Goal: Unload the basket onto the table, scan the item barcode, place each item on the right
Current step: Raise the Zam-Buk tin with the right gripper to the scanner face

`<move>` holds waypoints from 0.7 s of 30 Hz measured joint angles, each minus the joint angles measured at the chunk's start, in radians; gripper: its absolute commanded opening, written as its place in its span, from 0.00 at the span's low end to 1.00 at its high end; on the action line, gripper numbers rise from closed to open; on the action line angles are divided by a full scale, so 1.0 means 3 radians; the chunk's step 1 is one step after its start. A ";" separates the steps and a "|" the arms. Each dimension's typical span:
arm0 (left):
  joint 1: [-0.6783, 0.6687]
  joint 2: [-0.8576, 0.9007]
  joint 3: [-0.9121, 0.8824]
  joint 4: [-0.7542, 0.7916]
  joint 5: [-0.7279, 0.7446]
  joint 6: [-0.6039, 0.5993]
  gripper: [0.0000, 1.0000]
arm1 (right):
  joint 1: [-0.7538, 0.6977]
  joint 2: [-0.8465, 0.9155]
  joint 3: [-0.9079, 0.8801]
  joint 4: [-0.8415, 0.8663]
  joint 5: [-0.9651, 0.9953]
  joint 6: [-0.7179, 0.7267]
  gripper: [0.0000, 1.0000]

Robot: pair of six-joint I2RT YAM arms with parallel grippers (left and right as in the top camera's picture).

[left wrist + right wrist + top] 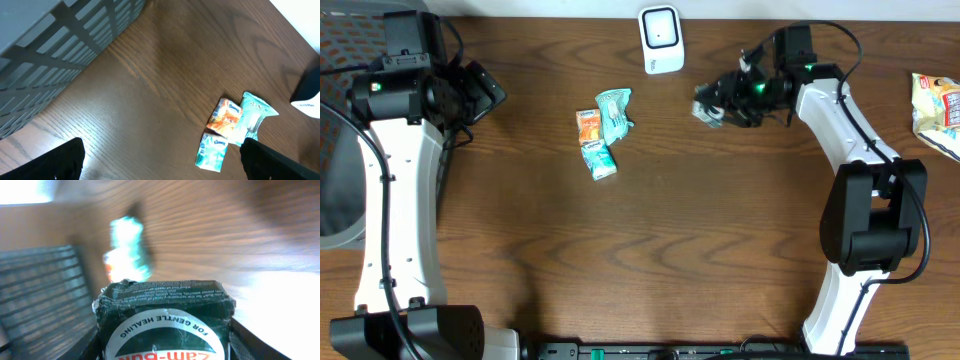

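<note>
Holds a dark green box in the right tool, jaws about half closed and pressed against its two sides. Shows a white round label reading "FOR GENTLE HEALING" on the face turned to the wrist camera. Hangs over the desk near the far edge, just right of the white scanner and apart from it. Leaves three small packets bunched together on the desk left of the box, two teal and one orange. Keeps the left tool spread wide by the grey basket, gripping nothing. Sees a snack bag at the far right edge
</note>
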 measured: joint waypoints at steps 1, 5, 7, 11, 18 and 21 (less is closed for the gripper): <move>0.0000 0.0000 0.0000 0.0000 0.0001 0.0000 0.98 | 0.0000 0.0000 0.0000 0.0043 -0.0195 0.0201 0.46; 0.0000 0.0000 0.0000 0.0000 0.0001 0.0000 0.98 | 0.0000 0.0000 0.0000 0.0065 -0.0758 0.1043 0.45; 0.0000 0.0000 0.0000 0.0001 0.0000 0.0000 0.98 | 0.0000 0.0000 0.0000 0.0067 -0.0930 0.1338 0.42; 0.0000 0.0000 0.0000 0.0001 0.0001 0.0000 0.98 | 0.0000 0.0000 0.0000 0.0102 -0.1259 0.1817 0.42; 0.0000 0.0000 0.0000 0.0001 0.0000 0.0000 0.98 | 0.0000 0.0000 0.0000 0.0163 -0.1390 0.2031 0.41; 0.0000 0.0000 0.0000 0.0000 0.0000 0.0000 0.98 | 0.0009 0.0000 0.0000 0.0165 -0.1353 0.2037 0.41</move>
